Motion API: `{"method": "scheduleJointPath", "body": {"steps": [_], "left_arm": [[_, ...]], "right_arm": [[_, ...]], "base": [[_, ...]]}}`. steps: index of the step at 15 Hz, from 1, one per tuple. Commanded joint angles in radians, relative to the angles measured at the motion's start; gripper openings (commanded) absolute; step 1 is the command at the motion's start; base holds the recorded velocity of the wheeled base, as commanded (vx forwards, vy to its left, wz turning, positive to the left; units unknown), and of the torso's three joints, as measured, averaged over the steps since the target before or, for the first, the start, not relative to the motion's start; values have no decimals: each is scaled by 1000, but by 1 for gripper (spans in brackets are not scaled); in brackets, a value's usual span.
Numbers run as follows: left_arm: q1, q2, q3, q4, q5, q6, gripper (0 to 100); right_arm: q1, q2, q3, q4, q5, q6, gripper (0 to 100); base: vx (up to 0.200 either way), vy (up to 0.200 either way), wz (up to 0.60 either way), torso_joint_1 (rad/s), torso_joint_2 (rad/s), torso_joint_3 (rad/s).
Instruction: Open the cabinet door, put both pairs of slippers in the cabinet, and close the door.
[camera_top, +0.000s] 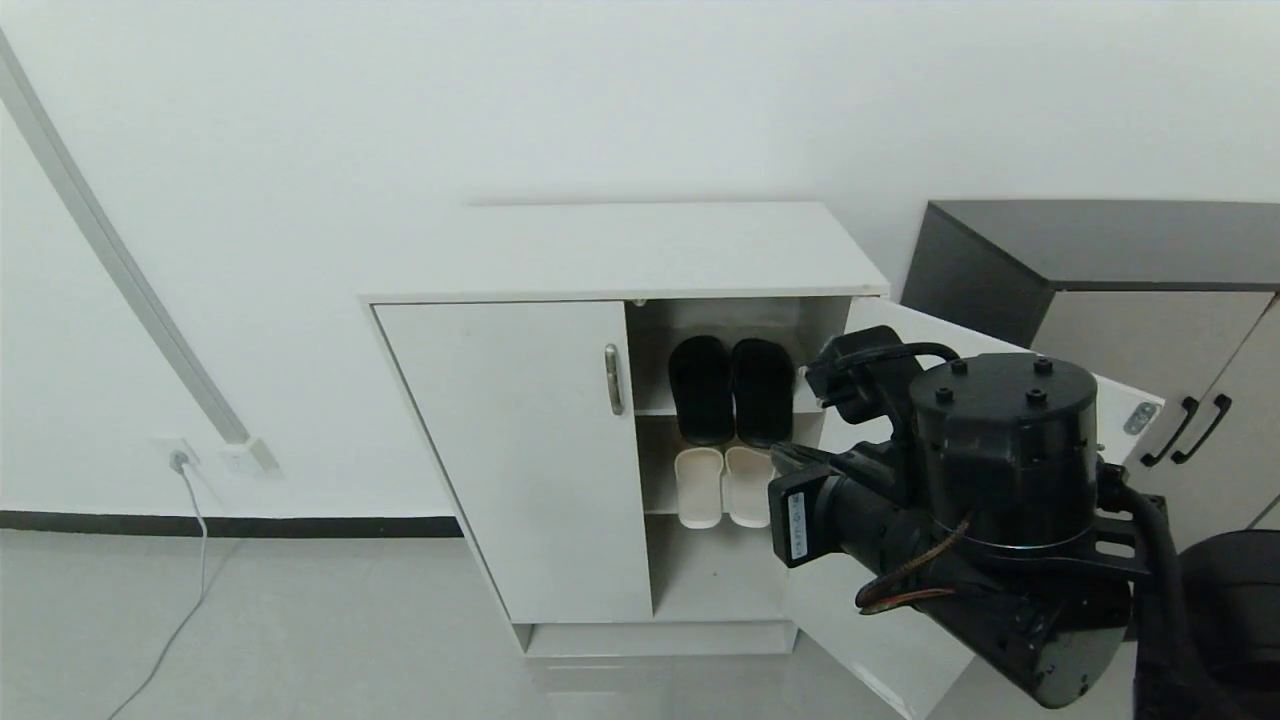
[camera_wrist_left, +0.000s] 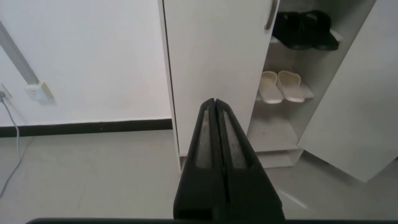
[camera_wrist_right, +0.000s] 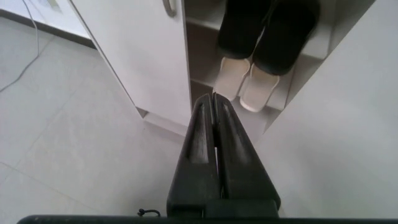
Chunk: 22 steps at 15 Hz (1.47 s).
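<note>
The white cabinet (camera_top: 660, 250) stands against the wall with its left door (camera_top: 520, 460) shut and its right door (camera_top: 890, 640) swung open. A black pair of slippers (camera_top: 730, 390) lies on the upper shelf. A cream pair of slippers (camera_top: 722, 486) lies on the shelf below. My right gripper (camera_wrist_right: 215, 102) is shut and empty, hanging in front of the opening, beside the open door (camera_wrist_right: 348, 124). Over the floor before the shut door, my left gripper (camera_wrist_left: 215, 107) is shut with nothing in it. Both pairs also show past it, the black pair (camera_wrist_left: 306, 29) and the cream pair (camera_wrist_left: 285, 86).
A dark cabinet (camera_top: 1100, 250) with black handles stands to the right, just behind the open door. On the left wall are a socket with a cable (camera_top: 180, 462) and a slanted white conduit (camera_top: 120, 260). Bare grey floor (camera_top: 300, 630) lies in front and to the left.
</note>
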<state>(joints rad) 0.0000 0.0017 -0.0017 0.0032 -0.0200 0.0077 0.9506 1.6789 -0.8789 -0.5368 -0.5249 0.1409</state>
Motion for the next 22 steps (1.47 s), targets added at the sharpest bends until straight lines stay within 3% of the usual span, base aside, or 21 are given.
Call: {"method": "scheduleJointPath", "body": {"steps": [1,11,22], "left_arm": [[0,0,0,0,0,0,0],[0,0,0,0,0,0,0],[2,0,0,0,0,-2,0]], "right_arm": [[0,-4,6,0,0,0,0],[0,-8,20,-2,20,-6,0],[0,-10,28,-11,20,-21,0]], "base": [[0,0,0,193,-496,-310],[0,0,0,222,-530,-307],[0,0,-55,17,-39,-22]]}}
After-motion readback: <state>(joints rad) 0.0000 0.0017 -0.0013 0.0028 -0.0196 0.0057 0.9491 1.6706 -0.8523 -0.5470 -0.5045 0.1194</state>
